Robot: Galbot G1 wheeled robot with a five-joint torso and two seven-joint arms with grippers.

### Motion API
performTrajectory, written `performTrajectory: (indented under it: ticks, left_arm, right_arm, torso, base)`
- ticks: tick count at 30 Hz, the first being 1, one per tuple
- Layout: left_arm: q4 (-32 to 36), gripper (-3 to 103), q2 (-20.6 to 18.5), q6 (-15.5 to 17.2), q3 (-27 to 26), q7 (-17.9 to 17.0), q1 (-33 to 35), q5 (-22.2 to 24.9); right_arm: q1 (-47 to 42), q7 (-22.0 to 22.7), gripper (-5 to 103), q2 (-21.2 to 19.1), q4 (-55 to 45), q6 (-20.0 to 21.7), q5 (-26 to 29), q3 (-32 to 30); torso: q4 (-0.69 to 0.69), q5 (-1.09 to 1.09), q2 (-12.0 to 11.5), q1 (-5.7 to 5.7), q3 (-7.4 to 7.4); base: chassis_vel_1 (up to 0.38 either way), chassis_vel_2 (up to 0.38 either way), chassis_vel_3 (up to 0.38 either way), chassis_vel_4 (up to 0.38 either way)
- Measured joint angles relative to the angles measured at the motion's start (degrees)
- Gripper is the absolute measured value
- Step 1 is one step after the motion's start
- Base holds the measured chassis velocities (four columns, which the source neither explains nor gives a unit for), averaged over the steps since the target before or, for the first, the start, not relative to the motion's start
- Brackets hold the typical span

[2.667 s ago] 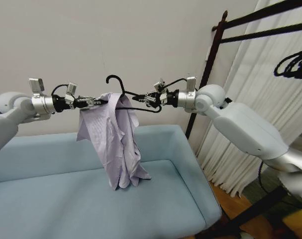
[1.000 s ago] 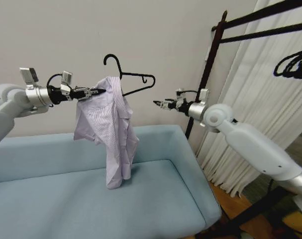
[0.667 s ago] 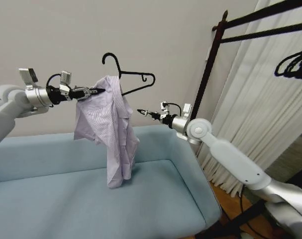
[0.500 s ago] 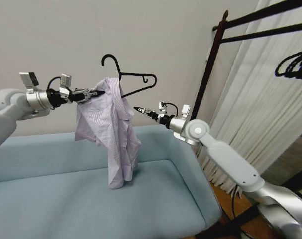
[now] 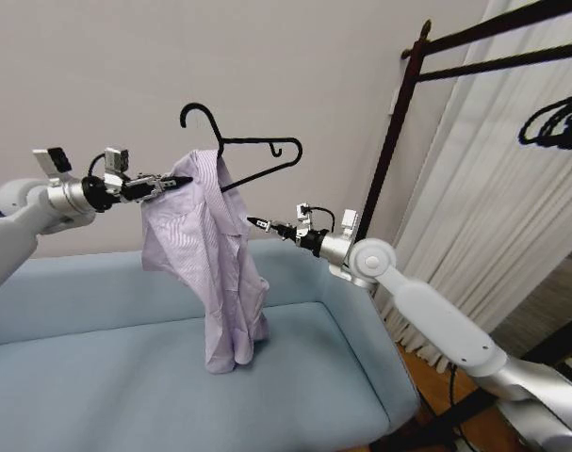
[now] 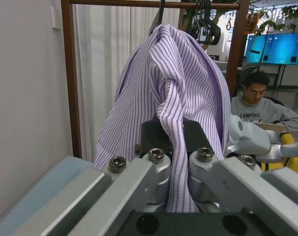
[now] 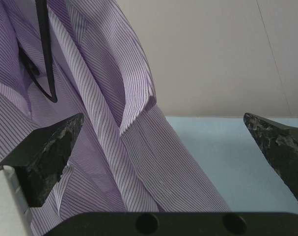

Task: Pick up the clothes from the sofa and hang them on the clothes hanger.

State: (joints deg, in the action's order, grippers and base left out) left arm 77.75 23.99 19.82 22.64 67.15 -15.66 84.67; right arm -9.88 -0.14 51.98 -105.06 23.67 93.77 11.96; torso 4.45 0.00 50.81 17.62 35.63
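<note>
1. While our left gripper (image 5: 169, 183) is pinched tight on the shoulder of the purple striped shirt (image 5: 205, 254), we hold it up high above the blue sofa (image 5: 97, 377).
2. We see the shirt draped on one side of the black hanger (image 5: 257, 141). The hanger's other side is bare and sticks out toward our right.
3. We see the shirt hang long, from top to bottom. We cannot tell if its bottom end touches the sofa seat.
4. Our right gripper (image 5: 254, 223) has its two fingers wide apart and holds nothing. It points at the shirt and sits just beside the shirt's front edge, below the bare side of the hanger.
5. From that gripper, the shirt lies straight ahead and toward our left. We think the right arm is the nearer one to the loose cloth and the bare hanger side.
6. We see the dark rack (image 5: 399, 113) on our right, well apart from the hanger. The shirt is not on it yet.
7. We can read no name or words on the shirt, the hanger or our grippers.
</note>
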Motion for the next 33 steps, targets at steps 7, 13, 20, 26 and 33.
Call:
performTrajectory:
  ticks: [7, 13, 20, 26, 33]
  left_arm:
    - [0.45, 2, -0.36, 0.13, 0.00, -0.25, -0.14, 0.11]
    - [0.55, 2, -0.20, 0.23, 0.00, -0.69, -0.50, 0.18]
    - [0.78, 2, -0.35, 0.28, -0.04, -1.06, -0.57, 0.22]
    - [0.89, 2, -0.68, 0.30, -0.43, -1.18, -0.51, 0.34]
    - [1.54, 2, -0.85, 0.47, -1.68, -1.77, 0.59, 0.51]
  right_arm:
    - [0.71, 0.30, 100, 0.90, 0.70, -0.49, 0.06, 0.66]
    - [0.84, 0.10, 83, 0.95, 0.83, -1.22, 0.26, 1.07]
    - [1.94, 0.04, 61, 1.38, 0.90, -2.06, 0.59, 2.57]
    - [2.78, 0.30, 39, 1.44, 1.18, -2.34, 0.52, 3.21]
    - [3.59, 1.94, 13, 1.59, 1.13, -2.65, 0.83, 3.44]
  torso:
    - [0.00, 0.00, 0.00, 0.00, 0.00]
    - [0.01, 0.00, 0.00, 0.00, 0.00]
    - [0.00, 0.00, 0.00, 0.00, 0.00]
    - [0.00, 0.00, 0.00, 0.00, 0.00]
    - [0.01, 0.00, 0.00, 0.00, 0.00]
  base:
    - [0.000, 0.000, 0.000, 0.000]
    - [0.000, 0.000, 0.000, 0.000]
    - [0.000, 0.000, 0.000, 0.000]
    - [0.000, 0.000, 0.000, 0.000]
    - [0.000, 0.000, 0.000, 0.000]
